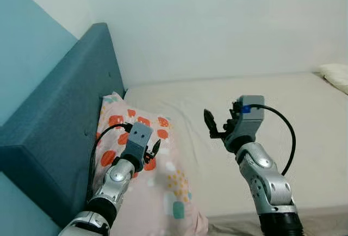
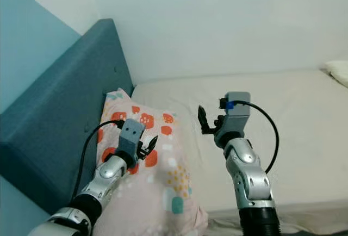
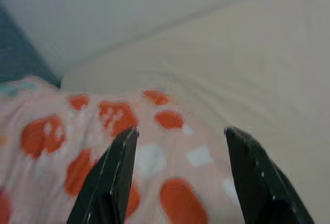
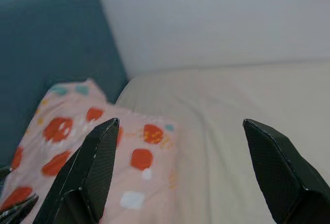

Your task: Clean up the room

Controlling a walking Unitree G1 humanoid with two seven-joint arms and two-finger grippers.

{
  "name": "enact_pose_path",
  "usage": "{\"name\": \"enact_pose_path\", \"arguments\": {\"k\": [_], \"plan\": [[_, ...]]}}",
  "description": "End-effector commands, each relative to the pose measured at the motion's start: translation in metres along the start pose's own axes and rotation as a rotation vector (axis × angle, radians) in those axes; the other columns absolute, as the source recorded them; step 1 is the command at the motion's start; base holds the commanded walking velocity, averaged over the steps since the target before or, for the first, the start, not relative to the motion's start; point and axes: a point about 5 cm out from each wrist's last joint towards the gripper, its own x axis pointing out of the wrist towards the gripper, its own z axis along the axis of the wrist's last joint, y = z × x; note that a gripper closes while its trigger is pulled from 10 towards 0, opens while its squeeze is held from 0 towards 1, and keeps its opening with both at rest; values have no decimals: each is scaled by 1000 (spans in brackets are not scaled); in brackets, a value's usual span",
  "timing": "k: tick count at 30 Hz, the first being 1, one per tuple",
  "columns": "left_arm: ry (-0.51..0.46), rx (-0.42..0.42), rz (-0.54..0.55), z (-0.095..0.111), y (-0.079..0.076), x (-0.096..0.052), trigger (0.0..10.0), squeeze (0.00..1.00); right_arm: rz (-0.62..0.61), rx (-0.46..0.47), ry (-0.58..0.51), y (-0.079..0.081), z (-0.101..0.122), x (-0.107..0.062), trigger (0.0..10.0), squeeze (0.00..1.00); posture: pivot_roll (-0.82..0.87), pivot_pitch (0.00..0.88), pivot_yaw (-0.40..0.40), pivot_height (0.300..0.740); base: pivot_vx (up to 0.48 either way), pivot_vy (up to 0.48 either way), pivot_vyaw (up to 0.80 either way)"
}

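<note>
- Both silver arms reach up from the near edge of the scene, the left arm over the pillow, the right arm over bare mattress.
- Pink pillow (image 1: 152, 176), patterned with orange and teal spots, lies at the head end of the bed, its far corner tucked against the blue headboard (image 1: 60, 132) and its near end reaching the bed's near edge.
- Left gripper (image 1: 153, 150) hovers well above the pillow's middle; the left wrist view shows its fingers (image 3: 111, 180) moderately apart with patterned fabric visible between them, holding nothing.
- Right gripper (image 1: 215, 127) hangs above the cream sheet (image 1: 261, 100), just beside the pillow's inner edge; the right wrist view shows its fingers (image 4: 87, 175) spread wide, empty.
- Mattress beyond the pillow is smooth and bare across its middle, running to the pale wall (image 1: 217, 24) along its far edge.
- At the bed's far right corner a second, white pillow (image 1: 336, 76) peeks in, only partly seen.
- As a judgement: the patterned pillow looks already laid at the headboard, roughly in place though slightly askew, so that step seems nearly finished.
- What appears left is perhaps a small straightening of it, then tidying whatever lies off the bed, which cannot be assessed from these views.
</note>
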Motion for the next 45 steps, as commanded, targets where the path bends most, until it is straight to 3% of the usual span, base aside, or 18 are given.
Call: {"name": "enact_pose_path", "arguments": {"k": [1,6,9,23,28,29,32,40,45], "plan": [[52,-22,23,-12,10,-10,10000,0,27,-7,-1,5,-1,3,10000,0,-46,0,17,740,0,0,794],[69,-3,5,-18,12,-19,10000,0,35,-4,8,3,-3,3,10000,0,-36,0,15,740,0,0,794],[78,17,-71,-24,11,-31,10000,0,36,-17,46,-1,-12,4,10000,0,-15,0,10,740,0,0,796],[98,20,-102,-28,11,-35,10000,0,72,-40,81,3,-19,8,10000,0,-8,0,5,740,0,-128,694],[156,-16,-58,-40,19,-43,10000,0,71,-51,119,1,-26,7,10000,0,-15,0,6,740,0,-480,0],[194,-62,0,-49,28,-51,10000,0,50,-73,157,-5,-35,5,10000,0,-19,0,9,740,0,0,0],[218,-83,42,-53,36,-55,10000,0,9,-94,190,-13,-45,2,10000,0,-17,0,7,740,0,0,208],[241,-96,61,-57,43,-59,10000,0,-19,-81,234,-20,-60,-3,10000,0,-19,0,11,740,0,0,778],[282,-120,73,-65,47,-66,10000,0,-27,-66,265,-22,-68,-7,10000,0,-25,0,10,740,0,-480,480]]}}
